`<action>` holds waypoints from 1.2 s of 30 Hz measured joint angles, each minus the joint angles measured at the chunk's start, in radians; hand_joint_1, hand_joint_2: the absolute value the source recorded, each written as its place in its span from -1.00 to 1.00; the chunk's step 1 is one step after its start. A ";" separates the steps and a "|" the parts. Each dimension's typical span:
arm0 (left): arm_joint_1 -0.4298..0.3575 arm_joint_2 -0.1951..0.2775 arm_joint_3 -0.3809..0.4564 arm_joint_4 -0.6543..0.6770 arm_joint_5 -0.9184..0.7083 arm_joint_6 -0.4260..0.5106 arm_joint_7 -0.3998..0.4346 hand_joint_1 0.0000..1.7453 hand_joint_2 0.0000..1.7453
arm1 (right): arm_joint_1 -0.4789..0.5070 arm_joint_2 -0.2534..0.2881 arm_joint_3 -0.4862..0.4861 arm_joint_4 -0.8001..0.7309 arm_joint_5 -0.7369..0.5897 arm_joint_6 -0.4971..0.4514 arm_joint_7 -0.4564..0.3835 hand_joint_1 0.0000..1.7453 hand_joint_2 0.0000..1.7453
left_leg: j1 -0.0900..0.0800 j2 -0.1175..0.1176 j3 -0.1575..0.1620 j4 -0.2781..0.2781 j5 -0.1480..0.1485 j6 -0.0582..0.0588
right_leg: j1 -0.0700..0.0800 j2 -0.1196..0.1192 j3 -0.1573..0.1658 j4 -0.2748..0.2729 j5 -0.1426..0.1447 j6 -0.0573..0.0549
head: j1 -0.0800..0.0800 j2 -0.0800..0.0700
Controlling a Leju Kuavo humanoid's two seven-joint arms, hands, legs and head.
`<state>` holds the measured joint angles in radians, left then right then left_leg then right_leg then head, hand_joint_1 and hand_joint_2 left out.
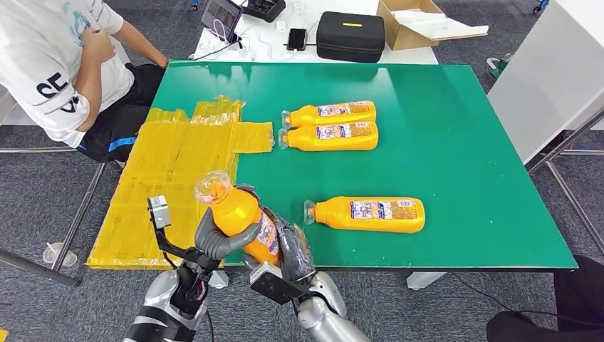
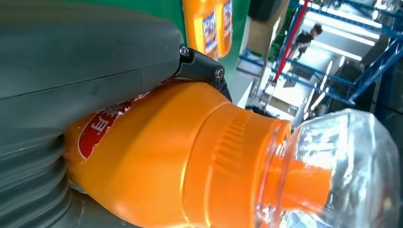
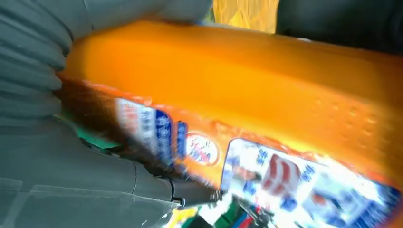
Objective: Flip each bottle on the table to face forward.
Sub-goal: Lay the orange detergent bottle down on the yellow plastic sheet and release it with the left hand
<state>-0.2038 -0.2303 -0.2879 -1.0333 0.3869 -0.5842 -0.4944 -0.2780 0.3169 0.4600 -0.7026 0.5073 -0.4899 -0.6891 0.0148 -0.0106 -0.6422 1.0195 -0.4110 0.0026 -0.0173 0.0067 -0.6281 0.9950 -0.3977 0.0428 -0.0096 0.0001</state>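
Note:
An orange bottle (image 1: 238, 214) with a clear cap is lifted off the table's near edge, cap tilted up and away from me. My left hand (image 1: 222, 240) grips its upper body, thumb wrapped across it. My right hand (image 1: 292, 251) holds its lower, labelled end. In the left wrist view the held bottle (image 2: 190, 161) shows its clear cap close up; in the right wrist view the held bottle (image 3: 247, 118) shows its printed label. Three more orange bottles lie flat on the green table (image 1: 463, 142), labels up, caps to the left: two side by side (image 1: 329, 112) (image 1: 329, 135) and one nearer (image 1: 367, 214).
A sheet of yellow tape strips (image 1: 171, 178) covers the table's left part. A person (image 1: 64, 64) sits at the far left corner. Behind the table, a white desk holds a black case (image 1: 350, 35), a cardboard box (image 1: 420, 21) and a phone (image 1: 297, 38).

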 joint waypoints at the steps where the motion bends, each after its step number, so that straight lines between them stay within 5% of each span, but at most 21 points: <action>1: 0.001 0.000 -0.001 -0.001 0.001 0.002 0.002 1.00 1.00 | 0.000 0.001 -0.001 -0.001 -0.014 0.021 0.000 -1.00 -1.00 | 0.000 0.000 0.000 0.000 0.000 0.000 | 0.000 0.000 0.000 0.000 0.000 0.000 | 0.000 0.000; 9: 0.009 -0.003 0.002 -0.034 -0.020 0.086 -0.004 1.00 1.00 | 0.012 0.001 -0.024 -0.084 -0.141 0.195 0.007 -1.00 -1.00 | 0.000 0.000 0.000 0.000 0.000 0.000 | 0.000 0.000 0.000 0.000 0.000 0.000 | 0.000 0.000; 22: -0.017 -0.018 0.110 -0.075 -0.152 0.404 -0.065 1.00 1.00 | 0.093 -0.026 -0.059 -0.383 -0.207 0.205 0.025 -1.00 -1.00 | 0.000 0.000 0.000 0.000 0.000 0.000 | 0.000 0.000 0.000 0.000 0.000 0.000 | 0.000 0.000; 24: -0.028 -0.018 0.123 -0.074 -0.222 0.502 -0.094 1.00 1.00 | 0.105 -0.029 -0.059 -0.416 -0.215 0.194 0.018 -1.00 -1.00 | 0.000 0.000 0.000 0.000 0.000 0.000 | 0.000 0.000 0.000 0.000 0.000 0.000 | 0.000 0.000; 30: -0.137 0.011 0.182 -0.010 -0.639 0.993 -0.183 1.00 1.00 | 0.140 -0.032 -0.058 -0.548 -0.249 0.109 -0.004 -1.00 -1.00 | 0.000 0.000 0.000 0.000 0.001 0.000 | 0.000 0.000 0.000 0.000 0.000 0.000 | 0.000 0.000; 36: -0.201 0.033 0.209 0.057 -0.724 1.067 -0.194 1.00 1.00 | 0.145 -0.032 -0.056 -0.603 -0.256 0.089 -0.002 -1.00 -1.00 | 0.000 0.000 0.000 0.000 0.001 0.000 | 0.000 0.000 0.000 0.000 0.000 0.000 | 0.000 0.000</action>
<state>-0.4043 -0.1976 -0.0788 -0.9760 -0.3374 0.4830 -0.6889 -0.1329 0.2847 0.4045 -1.3058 0.2515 -0.4010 -0.6912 0.0148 -0.0104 -0.6424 1.0196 -0.4100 0.0021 -0.0174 0.0067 -0.6283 0.9952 -0.3974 0.0427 -0.0094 0.0000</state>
